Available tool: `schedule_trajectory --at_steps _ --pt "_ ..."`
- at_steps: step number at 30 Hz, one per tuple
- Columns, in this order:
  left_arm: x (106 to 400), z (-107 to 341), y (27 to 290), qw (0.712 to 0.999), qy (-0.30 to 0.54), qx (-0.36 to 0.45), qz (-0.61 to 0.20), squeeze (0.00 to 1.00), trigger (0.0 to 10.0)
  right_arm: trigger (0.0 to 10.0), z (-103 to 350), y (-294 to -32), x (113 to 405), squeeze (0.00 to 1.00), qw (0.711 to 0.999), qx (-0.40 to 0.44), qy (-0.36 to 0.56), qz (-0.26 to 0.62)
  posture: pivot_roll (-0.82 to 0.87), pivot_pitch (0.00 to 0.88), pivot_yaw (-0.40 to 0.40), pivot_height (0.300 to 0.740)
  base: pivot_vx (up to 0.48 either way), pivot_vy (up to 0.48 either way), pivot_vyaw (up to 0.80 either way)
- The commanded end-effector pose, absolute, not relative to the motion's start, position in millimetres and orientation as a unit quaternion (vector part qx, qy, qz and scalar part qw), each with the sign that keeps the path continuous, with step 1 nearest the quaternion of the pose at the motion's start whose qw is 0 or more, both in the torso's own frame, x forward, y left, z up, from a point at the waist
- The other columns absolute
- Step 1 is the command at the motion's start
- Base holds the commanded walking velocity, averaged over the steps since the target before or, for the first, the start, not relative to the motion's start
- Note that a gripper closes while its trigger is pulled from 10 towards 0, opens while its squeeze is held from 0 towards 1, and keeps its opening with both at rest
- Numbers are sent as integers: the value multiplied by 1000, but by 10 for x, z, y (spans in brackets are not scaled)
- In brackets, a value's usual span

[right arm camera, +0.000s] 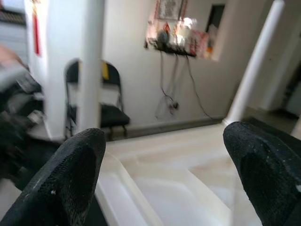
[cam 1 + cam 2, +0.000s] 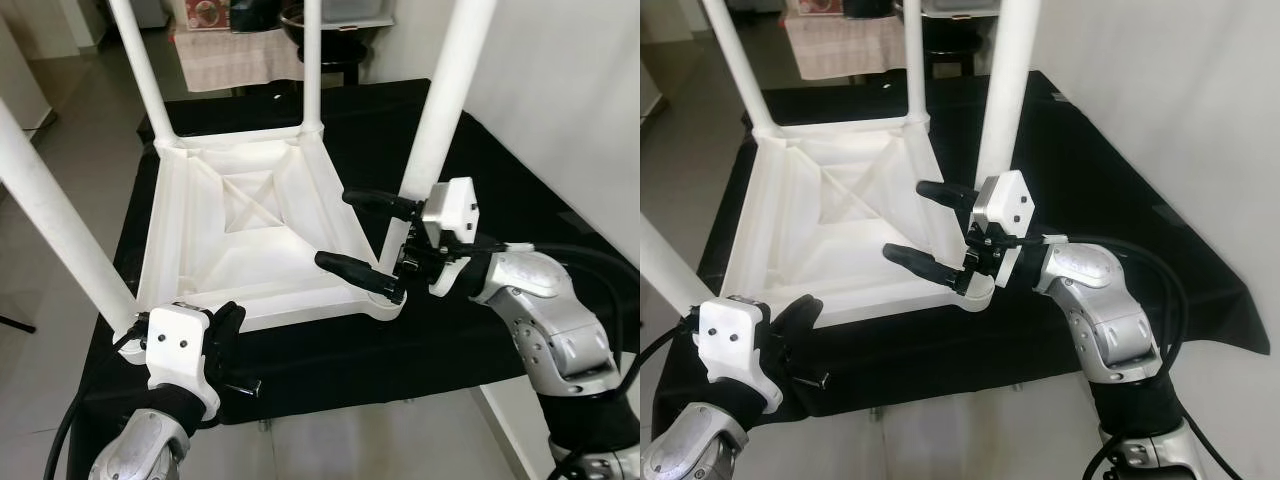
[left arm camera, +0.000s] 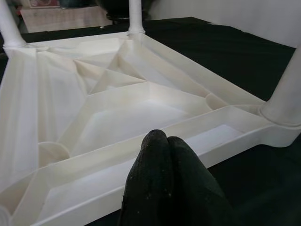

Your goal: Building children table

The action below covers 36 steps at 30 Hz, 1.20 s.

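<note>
Left eye view – children table [image 2: 250, 235]: white plastic, upside down on the black-covered desk [image 2: 480, 200], four legs pointing up.
Left eye view – right hand [image 2: 362, 232]: fingers spread wide, released, at the table's near right corner beside the near right leg [image 2: 445, 100]; the lower finger lies over the rim.
Left eye view – left hand [image 2: 236, 350]: at the desk's near left edge, just beside the table's near rim.
Right eye view – near left leg [image 2: 660, 262]: rises from the corner by the left hand.
Left wrist view – left hand fingers [image 3: 160, 183]: pressed together, clenched on nothing, pointing at the ribbed underside.
Right wrist view – right hand fingers [image 1: 70, 174]: far apart, table underside between them.
</note>
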<state>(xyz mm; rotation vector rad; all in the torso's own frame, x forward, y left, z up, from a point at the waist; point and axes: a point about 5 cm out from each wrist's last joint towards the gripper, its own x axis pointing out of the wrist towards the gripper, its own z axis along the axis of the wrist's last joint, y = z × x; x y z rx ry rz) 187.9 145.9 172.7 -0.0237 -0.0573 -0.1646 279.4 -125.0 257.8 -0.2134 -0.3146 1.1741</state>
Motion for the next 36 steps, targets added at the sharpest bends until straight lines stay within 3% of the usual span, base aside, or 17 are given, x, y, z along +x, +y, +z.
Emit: schedule_trajectory --at_steps 1,2,5,6,16,19,21,28,36 --pt "1857 1711 1499 998 -28 -7 -61 0 10000 10000 2701 -1210 2702 0 797 -94 -173 571 -95 86 -42 740 0 0 0" --pt "1828 1714 1550 999 -33 2 -34 902 10000 10000 2785 -1179 2655 0 786 -88 -188 582 -94 86 -42 740 0 0 0" --pt "1828 1714 1550 999 -33 2 -34 902 10000 10000 2785 -1179 2655 0 786 -88 -188 582 -94 86 -42 740 0 0 0" --pt "1793 1716 1593 999 -35 8 -15 1000 10000 10000 2847 -1162 2637 0 781 -85 -201 585 -92 87 -40 740 0 0 0" --pt "1491 1696 1554 999 -19 43 -14 1000 10000 10000 3254 -1107 2663 0 793 -158 -298 507 -89 94 -28 740 0 0 0" --pt "1395 1685 1563 998 -15 58 -6 1000 10000 10000 3430 -1131 2653 0 810 -172 -347 441 -87 95 -20 740 0 0 0" --pt "1366 1671 1592 997 -18 69 6 1000 10000 10000 3584 -1307 2713 0 834 -190 -376 355 -91 93 -17 740 0 0 0" --pt "1423 1700 1638 996 -41 73 24 1000 10000 10000 3866 -1657 2776 0 860 -188 -421 216 -93 86 -20 740 0 0 0" --pt "1426 1729 1649 995 -52 76 29 1000 10000 10000 3982 -1807 2789 0 867 -174 -443 149 -92 87 -21 740 0 0 0"
